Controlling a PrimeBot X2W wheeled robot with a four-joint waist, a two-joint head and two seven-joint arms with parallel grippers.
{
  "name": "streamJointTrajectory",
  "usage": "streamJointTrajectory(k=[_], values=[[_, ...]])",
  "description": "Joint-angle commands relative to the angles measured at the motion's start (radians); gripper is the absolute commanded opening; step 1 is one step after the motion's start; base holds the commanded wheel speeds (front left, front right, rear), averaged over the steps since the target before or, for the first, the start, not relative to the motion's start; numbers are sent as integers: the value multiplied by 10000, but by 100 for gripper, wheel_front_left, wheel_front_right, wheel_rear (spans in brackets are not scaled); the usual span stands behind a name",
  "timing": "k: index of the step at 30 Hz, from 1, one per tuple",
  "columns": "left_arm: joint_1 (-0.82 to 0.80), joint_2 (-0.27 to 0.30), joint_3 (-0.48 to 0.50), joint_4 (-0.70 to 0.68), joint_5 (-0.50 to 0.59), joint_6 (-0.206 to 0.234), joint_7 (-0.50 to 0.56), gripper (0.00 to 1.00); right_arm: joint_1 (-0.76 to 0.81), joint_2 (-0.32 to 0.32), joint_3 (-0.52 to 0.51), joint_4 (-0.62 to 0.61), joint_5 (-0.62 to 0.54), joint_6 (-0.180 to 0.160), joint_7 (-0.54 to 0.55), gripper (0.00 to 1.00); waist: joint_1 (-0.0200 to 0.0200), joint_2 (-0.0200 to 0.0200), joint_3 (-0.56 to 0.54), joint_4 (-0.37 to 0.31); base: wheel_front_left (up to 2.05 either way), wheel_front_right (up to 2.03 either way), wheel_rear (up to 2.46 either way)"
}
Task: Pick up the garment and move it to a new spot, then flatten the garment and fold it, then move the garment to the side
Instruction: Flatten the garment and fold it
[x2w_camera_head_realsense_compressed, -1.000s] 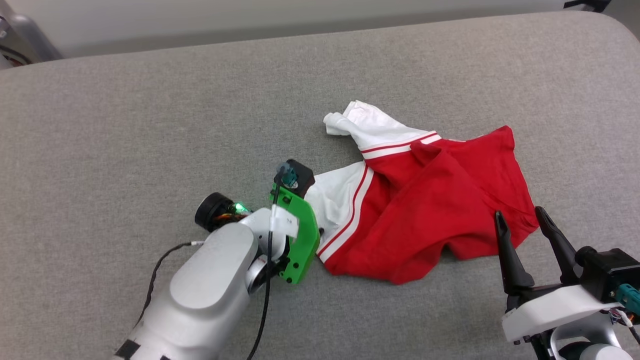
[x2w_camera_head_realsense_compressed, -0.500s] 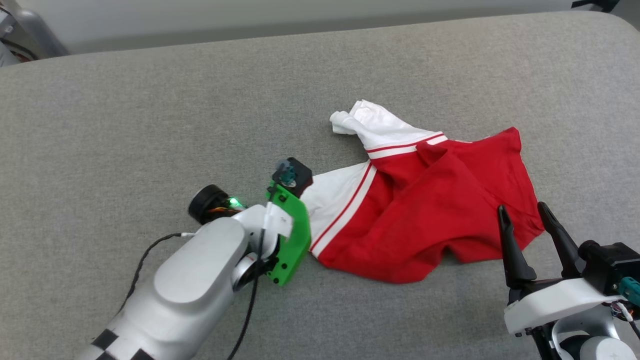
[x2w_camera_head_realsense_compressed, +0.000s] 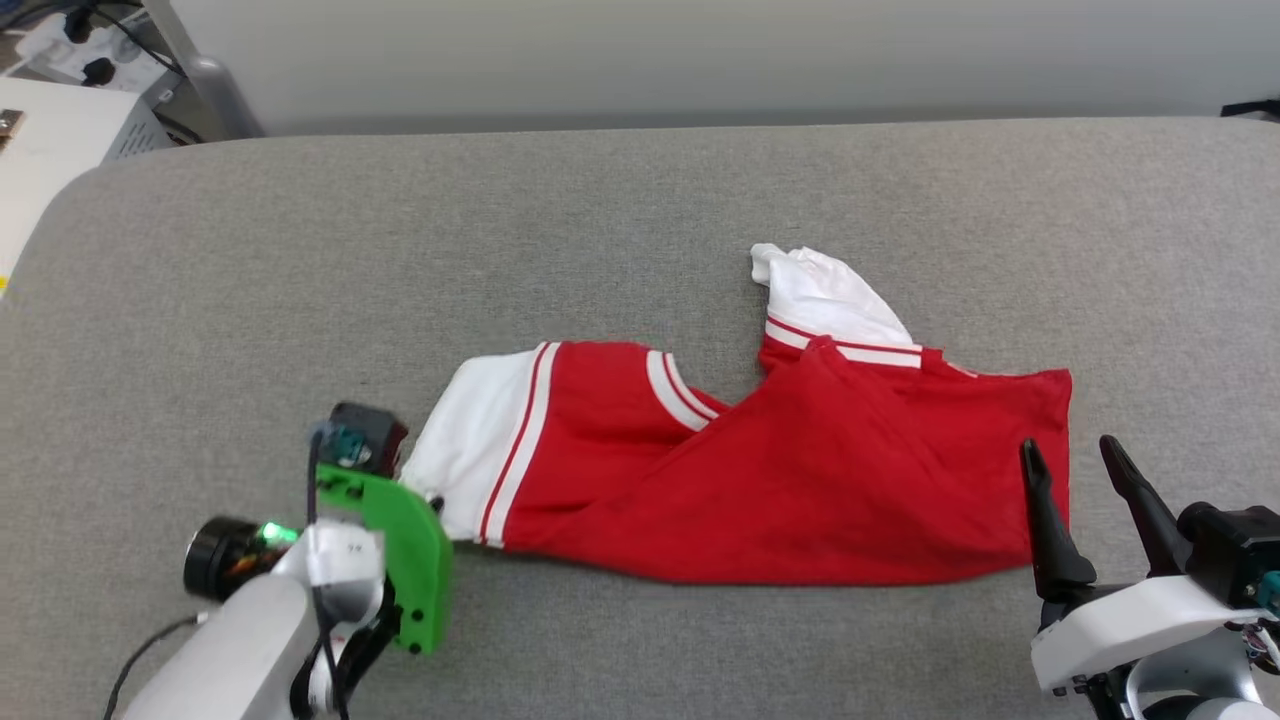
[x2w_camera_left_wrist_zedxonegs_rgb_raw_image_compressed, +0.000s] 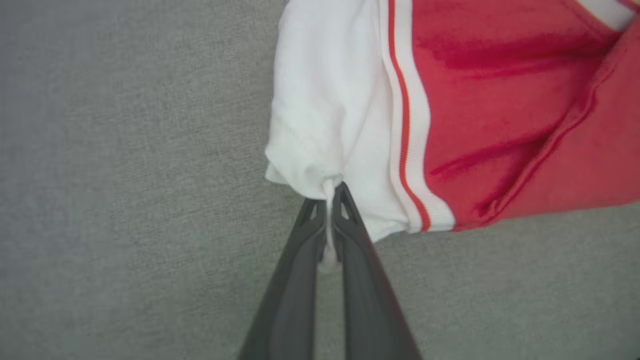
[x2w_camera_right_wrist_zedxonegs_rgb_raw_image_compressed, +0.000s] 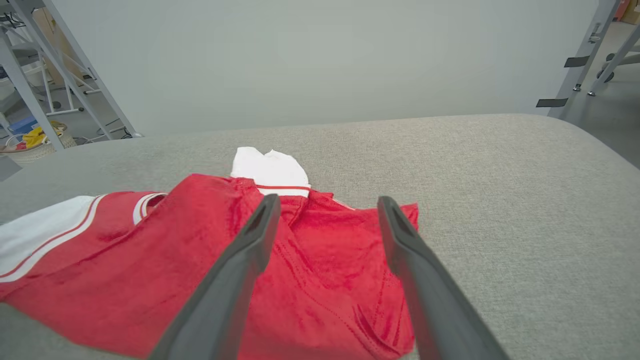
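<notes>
The garment (x2w_camera_head_realsense_compressed: 800, 470), a bright red shirt with white sleeves and red-and-white stripe trim, lies stretched across the grey padded table (x2w_camera_head_realsense_compressed: 640, 220). My left gripper (x2w_camera_left_wrist_zedxonegs_rgb_raw_image_compressed: 330, 200) is shut on the edge of the white left sleeve (x2w_camera_left_wrist_zedxonegs_rgb_raw_image_compressed: 320, 110), a pinch of cloth showing between its fingers; in the head view its green mount (x2w_camera_head_realsense_compressed: 400, 540) sits just left of that sleeve (x2w_camera_head_realsense_compressed: 470, 440). The other white sleeve (x2w_camera_head_realsense_compressed: 830, 300) points toward the table's far side. My right gripper (x2w_camera_head_realsense_compressed: 1075, 465) is open over the shirt's right hem (x2w_camera_right_wrist_zedxonegs_rgb_raw_image_compressed: 340, 250) (x2w_camera_right_wrist_zedxonegs_rgb_raw_image_compressed: 325, 205), holding nothing.
The grey table (x2w_camera_right_wrist_zedxonegs_rgb_raw_image_compressed: 500, 165) has free surface all around the shirt. A white cabinet (x2w_camera_head_realsense_compressed: 50, 150) and cables stand beyond the far left corner. Metal frame legs (x2w_camera_right_wrist_zedxonegs_rgb_raw_image_compressed: 30, 85) and a basket (x2w_camera_right_wrist_zedxonegs_rgb_raw_image_compressed: 30, 145) stand on the floor behind.
My left gripper has dragged the white sleeve leftward and nearer, stretching the bunched shirt out wide. The head camera has also shifted. The right gripper stays open at the right hem.
</notes>
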Motion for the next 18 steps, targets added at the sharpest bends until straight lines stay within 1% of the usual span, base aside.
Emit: streamJointTrajectory(k=[1,4,7,8,10,11,12,13,15,18], values=[[580,106,189,-98,-177,307,-196,0,114,-18,-20,-52,-22,-7,53,100,-1,0,-206,177,0,0,0],[1799,35,561,-183,-741,811,-546,0,182,-18,-15,-104,-48,-7,163,100,-1,0,-325,185,0,0,0],[2682,-236,661,-47,-1146,1002,-848,0,247,-18,-45,-177,-66,-7,247,100,-1,0,-445,186,0,0,0],[3258,-640,679,153,-1453,1058,-1182,0,345,-18,-78,-223,-77,-7,333,100,-1,0,-630,187,0,0,0],[3427,-811,671,273,-1524,1069,-1358,0,416,-18,-109,-252,-87,-7,387,100,-1,0,-753,207,0,0,0],[3468,-902,709,317,-1547,1090,-1508,42,460,-18,-122,-271,-93,-7,424,100,-1,0,-804,213,0,0,0],[3464,-946,710,346,-1526,1083,-1610,80,483,-18,-137,-283,-98,-7,456,100,-1,0,-848,222,0,0,0],[3438,-971,711,367,-1473,1078,-1734,100,497,-18,-151,-296,-103,-7,486,100,-1,0,-886,225,0,0,0],[3337,-1038,782,386,-1379,1036,-2111,100,528,-18,-185,-320,-114,-7,544,100,-1,0,-970,235,0,0,0],[3123,-1030,948,401,-1024,1068,-2949,100,589,-18,-261,-323,-105,-7,609,100,-1,0,-1112,243,0,0,0]])
